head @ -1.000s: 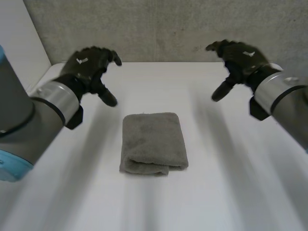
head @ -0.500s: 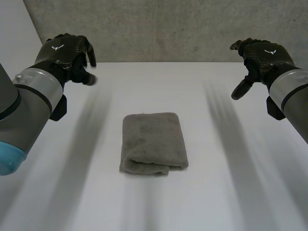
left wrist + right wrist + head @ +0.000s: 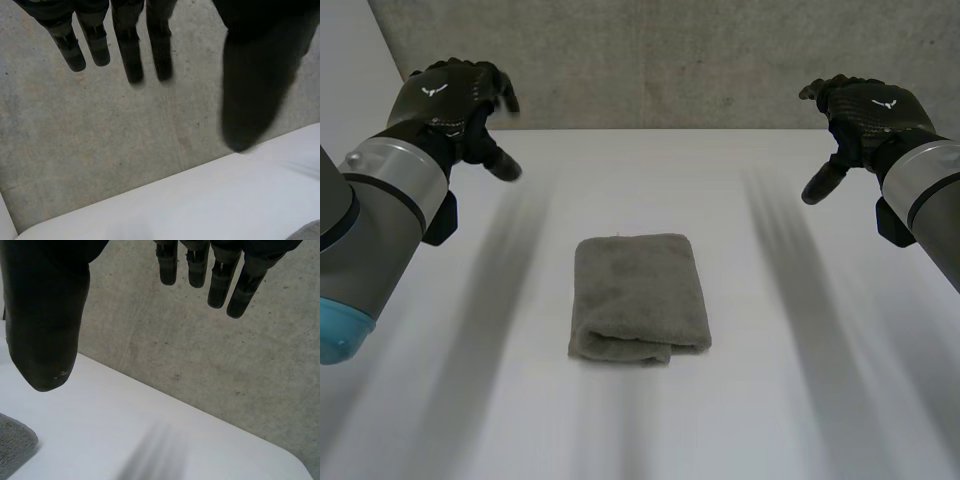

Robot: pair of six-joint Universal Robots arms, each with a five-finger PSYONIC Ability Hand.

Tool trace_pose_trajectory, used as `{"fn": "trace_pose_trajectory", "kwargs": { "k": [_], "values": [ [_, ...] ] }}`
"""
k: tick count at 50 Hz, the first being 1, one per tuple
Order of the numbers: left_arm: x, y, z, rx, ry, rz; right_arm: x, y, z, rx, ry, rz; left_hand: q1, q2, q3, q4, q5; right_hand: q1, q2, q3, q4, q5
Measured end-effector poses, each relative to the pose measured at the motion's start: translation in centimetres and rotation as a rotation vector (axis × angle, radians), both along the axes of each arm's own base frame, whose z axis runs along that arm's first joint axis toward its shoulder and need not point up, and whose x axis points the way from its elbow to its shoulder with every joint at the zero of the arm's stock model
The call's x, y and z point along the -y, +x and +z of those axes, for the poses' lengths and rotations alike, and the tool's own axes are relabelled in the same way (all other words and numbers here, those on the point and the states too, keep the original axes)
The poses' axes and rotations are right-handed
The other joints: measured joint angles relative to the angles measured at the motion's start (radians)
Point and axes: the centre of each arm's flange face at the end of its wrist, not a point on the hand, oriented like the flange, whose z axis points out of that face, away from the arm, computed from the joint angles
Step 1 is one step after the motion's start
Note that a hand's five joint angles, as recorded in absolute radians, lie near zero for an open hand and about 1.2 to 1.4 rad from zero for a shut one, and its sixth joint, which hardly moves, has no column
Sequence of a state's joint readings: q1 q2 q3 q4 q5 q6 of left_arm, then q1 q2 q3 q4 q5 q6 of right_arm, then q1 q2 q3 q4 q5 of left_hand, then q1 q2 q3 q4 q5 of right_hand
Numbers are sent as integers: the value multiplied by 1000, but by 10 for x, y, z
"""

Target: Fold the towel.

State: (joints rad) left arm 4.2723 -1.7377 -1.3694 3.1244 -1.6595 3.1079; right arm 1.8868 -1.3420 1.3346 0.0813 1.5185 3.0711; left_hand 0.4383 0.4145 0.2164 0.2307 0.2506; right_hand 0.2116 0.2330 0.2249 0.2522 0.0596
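My black left hand [image 3: 450,105], made of hard machine parts, hangs in the air at about ten o'clock from the towel. Its fingers are nearly straight and a little spread, and the thumb sticks out on its own. It has hold of nothing. Behind it comes my left arm [image 3: 380,220], a smooth grey tube with a light-blue cap.

The smooth white table [image 3: 770,380] is flat and bare-looking, with a rounded far corner. At its twelve o'clock side stands a rough grey wall [image 3: 670,60] with little specks and scratches, like stone.

The soft grey towel [image 3: 638,297] lies flat in the middle of the table. It is fluffy and thick, folded into a small pad with round corners. It is longer from twelve to six o'clock than it is wide. At the six o'clock end I can see the layers lying one on top of another, with a puffy lip. The top looks fuzzy and a bit bumpy. It is well apart from both my hands.

My black right hand [image 3: 865,115] hangs in the air at about two o'clock from the towel. Its fingers are nearly straight and loose, and the thumb points down, away from them. It holds nothing too. My right arm [image 3: 930,200] behind it is the same smooth grey.

In my right wrist view, a fuzzy corner of the towel peeks in below my thumb.
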Motion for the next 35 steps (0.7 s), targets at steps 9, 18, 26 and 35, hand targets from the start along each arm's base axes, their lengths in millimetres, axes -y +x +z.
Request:
{"fn": "trace_pose_trajectory", "kwargs": {
  "k": [9,18,26,35],
  "values": [
    [2,0,-2,7,6,3,0,0,0,0,0,-1,-128,-152,0,0,-185,0,0,0,0,0],
    [2,0,-3,12,7,5,0,0,0,0,0,0,-128,-154,0,0,-185,0,0,0,0,0],
    [1,0,-2,10,2,5,1,0,0,0,0,0,-128,-155,0,0,-187,0,0,0,0,0],
    [1,0,-2,10,4,3,1,0,-1,-1,2,0,-128,-155,0,0,-187,0,0,0,0,0]
  ]
}}
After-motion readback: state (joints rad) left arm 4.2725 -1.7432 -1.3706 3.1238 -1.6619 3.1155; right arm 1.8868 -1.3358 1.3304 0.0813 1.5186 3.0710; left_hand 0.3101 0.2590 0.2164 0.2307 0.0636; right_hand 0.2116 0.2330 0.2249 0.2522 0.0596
